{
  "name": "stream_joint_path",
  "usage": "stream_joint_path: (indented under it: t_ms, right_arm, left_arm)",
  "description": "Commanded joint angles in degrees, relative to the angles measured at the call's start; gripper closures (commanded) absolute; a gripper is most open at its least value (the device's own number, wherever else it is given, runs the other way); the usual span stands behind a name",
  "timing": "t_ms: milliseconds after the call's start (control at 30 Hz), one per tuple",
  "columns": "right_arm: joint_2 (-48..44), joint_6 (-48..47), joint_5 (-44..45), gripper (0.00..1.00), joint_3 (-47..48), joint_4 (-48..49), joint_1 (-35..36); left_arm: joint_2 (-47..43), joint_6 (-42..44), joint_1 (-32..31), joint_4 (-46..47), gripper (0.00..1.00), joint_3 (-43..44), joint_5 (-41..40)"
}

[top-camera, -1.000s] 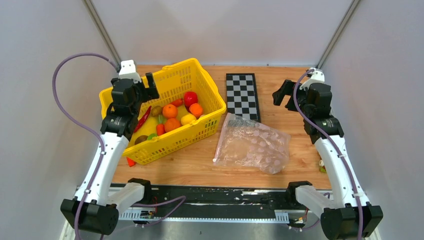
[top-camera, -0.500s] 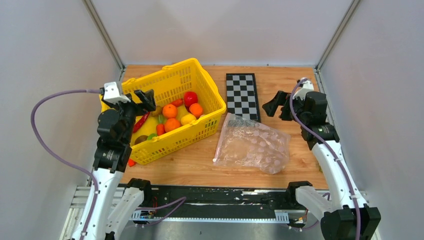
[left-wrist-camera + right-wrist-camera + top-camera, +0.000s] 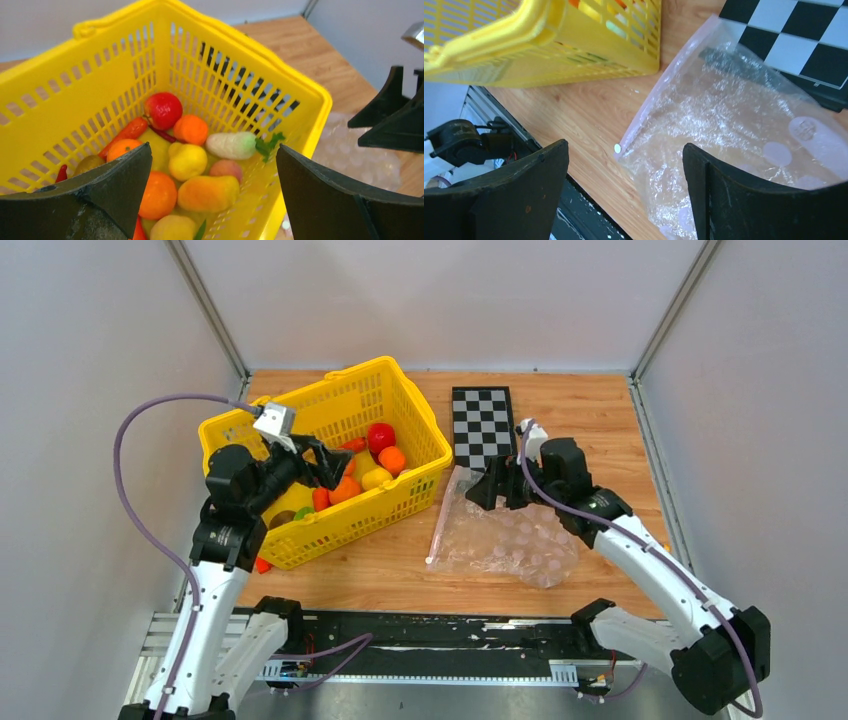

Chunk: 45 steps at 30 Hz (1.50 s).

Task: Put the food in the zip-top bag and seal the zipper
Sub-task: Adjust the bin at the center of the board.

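Yellow basket (image 3: 350, 525): sits on the left half of the wooden table (image 3: 600, 430) and holds most of the food (image 3: 187, 160) (orange, yellow, red and one pale piece, heaped loosely).
Left gripper (image 3: 325, 465): jaws spread wide and holding nothing, hanging over the middle of the basket with the pieces directly below and ahead of it.
Zip-top bag (image 3: 510, 540): lies flat and crumpled to the right of the basket, with nothing inside. Its far corner overlaps the near end of the checkerboard (image 3: 485, 425).
Zipper (image 3: 644, 112): runs along the bag's left edge, the side facing the basket. Its long axis goes from the checkerboard end toward the near table edge, slightly slanted. Whether it is pressed closed cannot be told.
Right gripper (image 3: 490, 488): jaws well apart and gripping nothing, hovering over the far-left part of the bag near the zipper's far end (no contact shows).
Deciding relation: the mouth edge passes below and between the right fingers, so that arm is the nearer one for the bag. The left arm is nearer the food.
Likely step: the task is barely begun. The right arm probably pinches the mouth open while the left picks up a piece.
Risk: thin, slippery film may slide or bunch instead of lifting.
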Motion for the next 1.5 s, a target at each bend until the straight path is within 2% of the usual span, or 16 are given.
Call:
stream_joint_path:
  t_ms: [0,100,267,433,533,600,800,867,933,1000,1100,1233,1333,1467]
  right_arm:
    - [1.6,3.3,4.2,0.17,-1.7,3.2,5.5]
    - [3.2,4.6,2.4,0.16,-1.7,7.6,9.9]
    - [11.9,7.0,0.4,0.14,3.2,14.1,14.5]
    - [19.3,8.4,9.8,0.1,10.3,18.7,14.6]
    - [25.1,7.4,12.1,0.07,17.0,19.5,13.3]
    - [30.5,6.5,11.4,0.06,22.2,18.1,11.7]
    - [46.7,7.6,1.3,0.06,39.5,13.5,4.8]
    - [51.4,7.2,-1.4,0.07,45.1,8.9,2.5]
    - [53.4,4.8,-4.7,0.08,48.4,3.7,1.0]
    - [50.9,2.3,-4.3,0.08,46.4,2.0,1.2]
    - [44.0,-0.2,1.9,0.1,38.1,2.0,3.0]
    - [36.5,0.1,17.5,0.12,27.1,-1.0,7.6]
    - [33.8,3.4,32.7,0.12,23.5,-3.2,12.5]
    - [35.0,9.2,44.9,0.14,23.1,-7.3,17.4]
  left_arm:
    - [3.0,9.9,-0.1,-12.5,0.0,3.7,5.7]
    - [4.4,12.8,-1.1,-16.8,0.0,5.4,6.0]
    - [3.3,12.5,-1.9,-16.2,0.0,5.6,4.9]
    - [3.2,12.5,-1.9,-18.1,0.0,7.5,4.3]
    - [2.8,12.3,-1.9,-18.8,0.0,8.1,3.9]
    - [2.5,11.7,-1.9,-18.3,0.0,8.3,3.9]
    - [2.1,9.7,-1.9,-16.2,0.0,7.9,4.3]
    - [2.1,9.1,-1.9,-15.5,0.0,7.7,4.5]
    - [2.0,9.0,-1.9,-15.8,0.0,7.6,4.8]
    - [1.8,9.2,-1.9,-16.3,0.0,7.6,4.8]
    - [1.6,8.6,-1.9,-15.3,0.0,6.9,4.4]
    - [1.7,6.8,-2.0,-13.4,0.0,6.8,6.1]
    - [1.7,5.8,-1.9,-12.4,0.0,6.9,6.4]
    - [1.3,5.5,-1.9,-12.2,0.0,6.9,6.5]
